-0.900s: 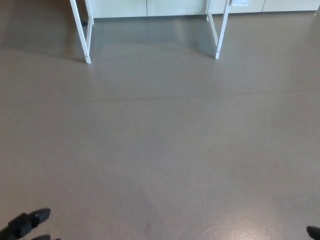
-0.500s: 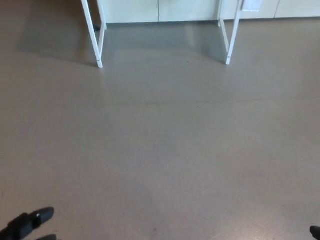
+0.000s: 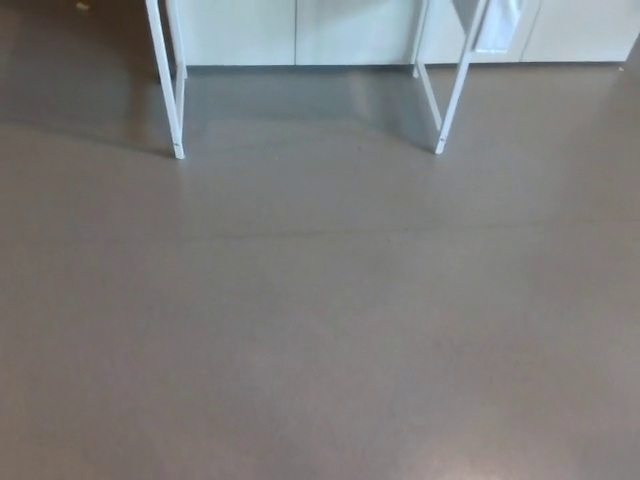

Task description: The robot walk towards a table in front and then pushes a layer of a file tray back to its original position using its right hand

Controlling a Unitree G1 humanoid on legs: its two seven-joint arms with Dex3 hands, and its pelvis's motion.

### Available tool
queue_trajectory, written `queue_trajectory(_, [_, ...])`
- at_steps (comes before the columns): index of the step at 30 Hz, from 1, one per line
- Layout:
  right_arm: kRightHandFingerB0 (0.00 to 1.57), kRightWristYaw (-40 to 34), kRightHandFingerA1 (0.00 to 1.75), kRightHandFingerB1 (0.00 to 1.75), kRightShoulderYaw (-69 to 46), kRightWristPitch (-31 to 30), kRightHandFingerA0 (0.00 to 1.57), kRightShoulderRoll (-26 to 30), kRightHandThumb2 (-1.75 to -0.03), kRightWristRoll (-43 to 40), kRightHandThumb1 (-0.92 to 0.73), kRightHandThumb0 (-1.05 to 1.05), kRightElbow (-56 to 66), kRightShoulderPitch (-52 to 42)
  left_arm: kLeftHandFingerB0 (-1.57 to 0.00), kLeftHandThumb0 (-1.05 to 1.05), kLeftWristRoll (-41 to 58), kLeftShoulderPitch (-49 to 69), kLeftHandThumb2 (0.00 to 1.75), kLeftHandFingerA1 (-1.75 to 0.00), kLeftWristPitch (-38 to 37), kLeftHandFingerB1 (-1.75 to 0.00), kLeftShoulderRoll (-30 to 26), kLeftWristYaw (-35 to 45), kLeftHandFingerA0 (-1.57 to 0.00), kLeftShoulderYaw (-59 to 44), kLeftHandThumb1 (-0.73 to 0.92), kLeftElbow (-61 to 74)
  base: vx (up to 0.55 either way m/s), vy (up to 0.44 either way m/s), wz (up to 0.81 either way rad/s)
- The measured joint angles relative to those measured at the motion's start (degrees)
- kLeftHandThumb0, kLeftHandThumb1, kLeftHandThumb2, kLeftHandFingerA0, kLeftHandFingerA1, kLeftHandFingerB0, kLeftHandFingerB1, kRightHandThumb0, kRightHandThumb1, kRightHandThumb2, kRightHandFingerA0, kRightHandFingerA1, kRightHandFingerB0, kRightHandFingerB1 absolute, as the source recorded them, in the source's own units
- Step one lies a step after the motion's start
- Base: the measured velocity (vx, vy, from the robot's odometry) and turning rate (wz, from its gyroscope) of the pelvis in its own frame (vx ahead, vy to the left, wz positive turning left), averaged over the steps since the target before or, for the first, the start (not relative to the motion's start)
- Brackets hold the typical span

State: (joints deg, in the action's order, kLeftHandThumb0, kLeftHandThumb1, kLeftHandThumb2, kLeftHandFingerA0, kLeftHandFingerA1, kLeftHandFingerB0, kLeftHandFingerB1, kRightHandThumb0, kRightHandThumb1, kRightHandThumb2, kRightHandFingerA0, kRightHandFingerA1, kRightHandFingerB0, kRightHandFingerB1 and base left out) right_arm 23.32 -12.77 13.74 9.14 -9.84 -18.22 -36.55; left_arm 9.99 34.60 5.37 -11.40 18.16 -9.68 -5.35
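Observation:
Only the lower part of the table shows, at the top of the head view: a white left leg (image 3: 167,80) and a white right leg (image 3: 453,90) standing on the grey-brown floor (image 3: 320,320). The table top and the file tray are out of the picture. Neither of my hands shows.
Behind the table legs runs a row of pale cabinet fronts (image 3: 300,30) along the wall. A white tag or sheet (image 3: 497,25) hangs near the right leg. A dark shadow lies on the floor under the table.
The whole picture has shifted, so the camera moved: the table legs sit lower in the picture. My left hand's fingers and the right hand's tip have dropped out of the bottom corners.

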Motion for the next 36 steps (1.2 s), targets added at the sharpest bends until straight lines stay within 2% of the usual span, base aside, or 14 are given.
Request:
queue_trajectory(1, [0.4, 0.14, 0.54, 0.48, -0.01, 0.16, 0.55, -0.09, -0.85, -0.07, -0.52, -0.63, -0.07, -0.38, -0.37, -0.28, -0.08, 0.39, 0.58, -0.42, -0.18, -0.37, -0.08, 0.06, -0.42, 0.07, 0.63, -0.08, 0.24, -0.09, 0.09])
queue_trajectory(2, [0.45, 0.52, 0.41, 0.36, -0.03, 0.6, 0.62, -0.24, -0.6, -0.25, -0.64, -0.61, -0.38, -1.21, -0.37, -0.29, -0.28, 1.17, 0.58, -0.42, -0.58, -0.37, -0.24, 0.16, -0.43, 0.31, 0.62, -0.27, 0.09, -0.133, 0.07])
queue_trajectory(3, [0.41, 0.61, 0.54, 0.48, -0.03, 0.71, 0.55, -0.27, -0.85, -0.27, -0.51, -0.65, -0.48, -1.42, -0.38, -0.33, -0.34, 1.35, 0.57, -0.43, -0.66, -0.37, -0.27, 0.18, -0.48, 0.36, 0.58, -0.31, 0.18, -0.153, 0.11])
queue_trajectory(9, [0.43, 1.78, 0.54, 0.49, -0.61, 3.94, 0.57, -0.27, -0.86, -0.77, -0.52, -0.63, -5.26, -2.56, -0.39, -0.37, -2.69, 1.98, 0.58, -0.42, -3.23, -0.37, -0.58, -0.36, -0.47, 2.47, 0.58, -2.55, 0.33, -0.281, 0.3])
queue_trajectory(16, [0.41, 2.05, 0.55, 0.48, -0.83, 5.99, 0.59, -0.17, -0.87, -1.12, -0.53, -0.63, -6.83, -2.59, -0.4, -0.35, -4.46, 2.13, 0.58, -0.43, -4.75, -0.38, -0.87, -0.78, -0.49, 2.72, 0.6, -4.78, 0.25, -0.023, -0.04])
queue_trajectory(19, [0.42, 2.2, 0.55, 0.49, -0.81, 7.15, 0.59, -0.17, -0.86, -1.14, -0.53, -0.61, -9.34, -2.06, -0.42, -0.36, -4.97, 1.73, 0.57, -0.43, -5.17, -0.38, -1.05, -0.97, -0.5, 2.71, 0.59, -5.46, 0.31, 0.135, -0.21])
queue_trajectory(20, [0.49, 2.24, 0.42, 0.36, -0.77, 7.29, 0.68, -0.18, -0.61, -1.15, -0.64, -0.57, -9.39, -2.14, -0.43, -0.36, -5.13, 1.66, 0.57, -0.43, -5.27, -0.38, -1.06, -1.07, -0.51, 2.71, 0.59, -5.57, 0.39, 0.237, -0.21])
queue_trajectory(27, [0.49, 2.17, 0.42, 0.36, 0.23, 7.98, 0.69, -0.67, -0.61, -1.1, -0.65, -0.61, -7.97, -1.95, -0.42, -0.36, -5.83, 1.33, 0.58, -0.43, -5.81, -0.38, -2.29, -1.81, -0.48, 2.46, 0.59, -4.32, 0.39, 0.204, -0.3])
queue_trajectory(36, [0.51, 2.12, 0.42, 0.37, 0.66, 10.24, 0.71, -0.65, -0.61, -0.46, -0.64, -0.62, -10.28, -1.93, -0.43, -0.34, -6.21, 1.37, 0.58, -0.43, -5.95, -0.38, -2.38, -1.9, -0.53, 2.56, 0.6, -4.32, 0.31, -0.001, 0.12])
